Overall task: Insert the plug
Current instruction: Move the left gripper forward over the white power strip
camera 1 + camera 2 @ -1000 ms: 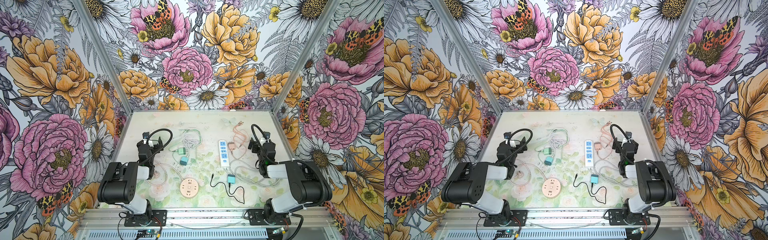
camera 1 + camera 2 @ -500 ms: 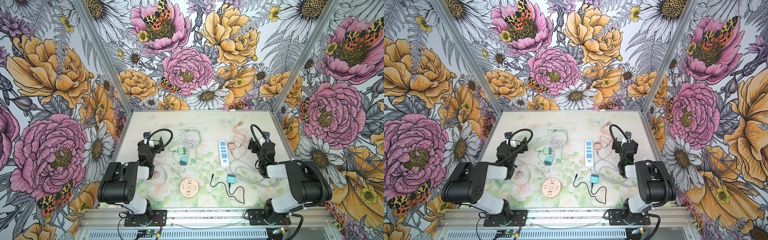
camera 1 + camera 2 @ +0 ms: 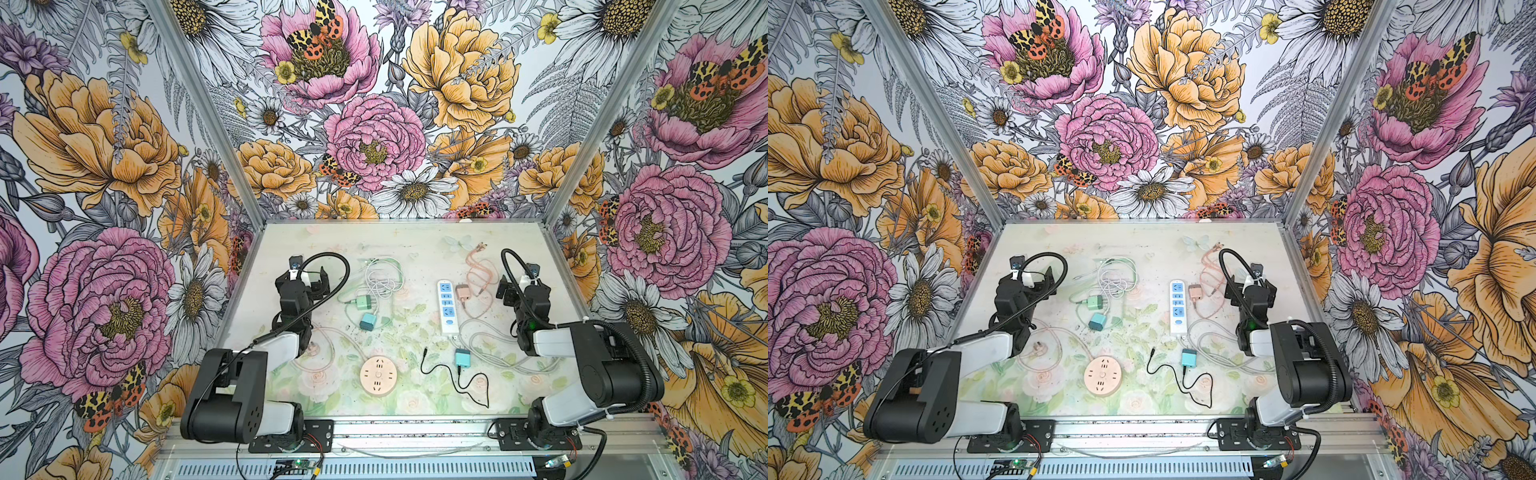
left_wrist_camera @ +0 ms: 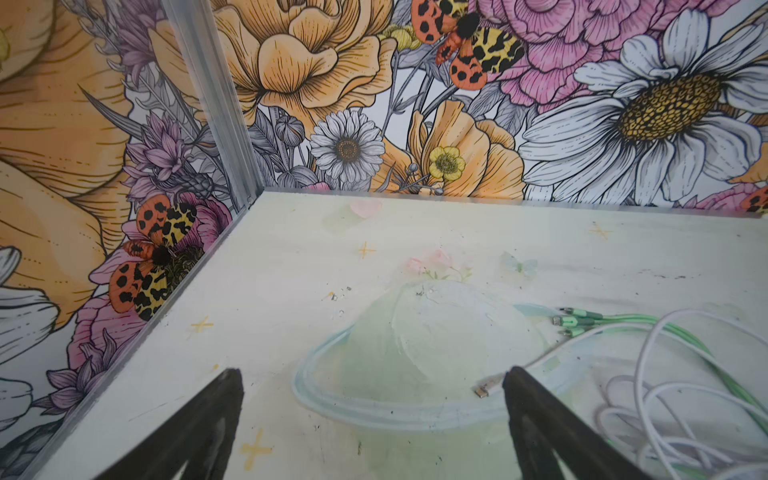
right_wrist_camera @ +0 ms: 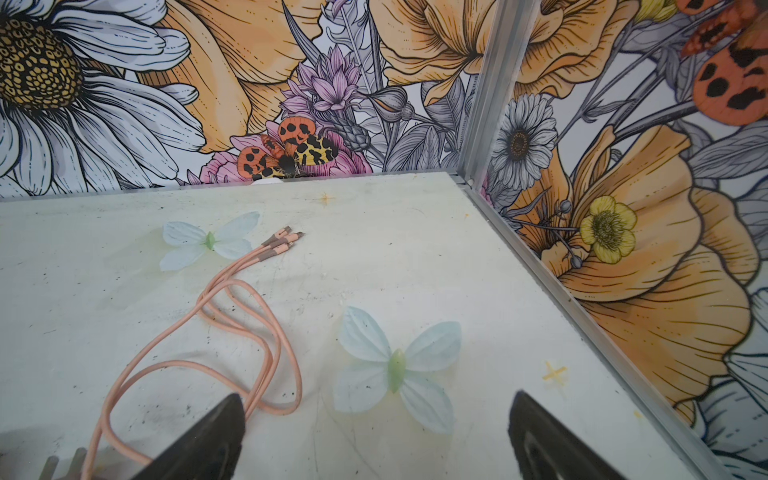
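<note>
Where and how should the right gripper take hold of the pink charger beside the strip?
Grip the pink charger across its boxy body, from above, with the open right gripper. It lies flat beside the power strip, so a sideways approach likely has little room; its thin cable offers no firm hold.

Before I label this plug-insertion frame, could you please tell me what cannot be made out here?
White power strip: socket detail too small in both top views; outside both wrist views.
Pale pink plug: tiny and faint in a top view; prongs unreadable.
Left tool, right tool: wrist views show only fingertips; the frame edge cuts the rest.
</note>
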Controlling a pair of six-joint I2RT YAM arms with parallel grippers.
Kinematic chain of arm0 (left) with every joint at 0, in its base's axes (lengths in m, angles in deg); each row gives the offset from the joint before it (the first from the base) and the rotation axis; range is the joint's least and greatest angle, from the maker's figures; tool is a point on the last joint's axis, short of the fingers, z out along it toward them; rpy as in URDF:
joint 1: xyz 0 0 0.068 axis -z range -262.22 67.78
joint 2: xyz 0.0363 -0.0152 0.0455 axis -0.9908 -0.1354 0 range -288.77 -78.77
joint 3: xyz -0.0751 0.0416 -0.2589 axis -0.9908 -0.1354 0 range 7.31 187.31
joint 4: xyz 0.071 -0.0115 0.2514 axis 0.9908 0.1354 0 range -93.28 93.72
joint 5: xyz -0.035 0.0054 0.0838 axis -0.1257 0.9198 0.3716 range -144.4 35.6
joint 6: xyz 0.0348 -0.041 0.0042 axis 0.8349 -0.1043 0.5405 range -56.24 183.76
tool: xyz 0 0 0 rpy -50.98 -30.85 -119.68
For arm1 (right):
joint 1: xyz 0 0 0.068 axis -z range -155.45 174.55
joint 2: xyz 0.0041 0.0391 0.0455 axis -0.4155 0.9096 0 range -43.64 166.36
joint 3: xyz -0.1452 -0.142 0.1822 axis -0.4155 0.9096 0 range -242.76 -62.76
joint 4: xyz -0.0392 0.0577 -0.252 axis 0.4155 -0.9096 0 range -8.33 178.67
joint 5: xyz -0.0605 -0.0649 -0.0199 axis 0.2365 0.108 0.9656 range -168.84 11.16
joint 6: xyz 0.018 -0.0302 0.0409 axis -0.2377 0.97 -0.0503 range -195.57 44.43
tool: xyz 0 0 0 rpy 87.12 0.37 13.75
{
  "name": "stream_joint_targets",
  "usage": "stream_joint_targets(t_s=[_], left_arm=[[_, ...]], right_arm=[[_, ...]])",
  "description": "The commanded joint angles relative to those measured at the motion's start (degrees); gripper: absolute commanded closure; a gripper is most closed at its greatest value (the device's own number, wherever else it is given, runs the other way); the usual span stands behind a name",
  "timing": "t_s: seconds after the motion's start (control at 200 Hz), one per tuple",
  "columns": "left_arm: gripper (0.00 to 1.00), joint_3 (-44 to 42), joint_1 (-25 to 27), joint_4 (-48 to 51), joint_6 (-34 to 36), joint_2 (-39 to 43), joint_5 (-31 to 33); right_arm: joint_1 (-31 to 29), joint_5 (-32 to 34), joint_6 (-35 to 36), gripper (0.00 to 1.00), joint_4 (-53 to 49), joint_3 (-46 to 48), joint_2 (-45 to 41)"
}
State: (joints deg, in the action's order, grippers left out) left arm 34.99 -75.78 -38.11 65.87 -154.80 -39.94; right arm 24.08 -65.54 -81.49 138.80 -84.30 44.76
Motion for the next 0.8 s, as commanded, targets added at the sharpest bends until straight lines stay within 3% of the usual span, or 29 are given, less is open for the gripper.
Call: stream_joint_targets(t_s=[0.0, 0.27, 0.31, 0.42, 0.605, 0.796], left_arm=[[0.01, 5.1, 2.5, 13.9, 1.4, 3.9, 3.9], [0.01, 14.2, 10.4, 28.2, -0.4, 7.1, 6.3], [0.01, 16.3, 11.5, 31.2, -0.4, 6.9, 5.3], [0.01, 20.2, 14.4, 36.5, -0.6, 6.2, 3.5], [0.01, 23.0, 20.0, 39.5, -3.1, 4.8, 2.2], [0.01, 28.9, 24.4, 47.4, -5.0, -0.4, 0.6]], right_arm=[[-0.3, 1.5, 0.2, 0.01, 3.9, 1.2, -0.6], [-2.3, 7.2, 0.7, 0.04, 6.4, 4.4, -4.8], [-2.8, 9.9, 0.6, 0.04, 2.8, 3.3, -6.7], [-2.9, 9.5, 0.7, 0.05, -13.1, -3.1, -12.4], [-3.0, 6.7, -1.7, 0.05, -24.2, -9.1, -19.2], [-3.6, 6.5, -7.9, 0.06, -44.2, -17.9, -21.9]])
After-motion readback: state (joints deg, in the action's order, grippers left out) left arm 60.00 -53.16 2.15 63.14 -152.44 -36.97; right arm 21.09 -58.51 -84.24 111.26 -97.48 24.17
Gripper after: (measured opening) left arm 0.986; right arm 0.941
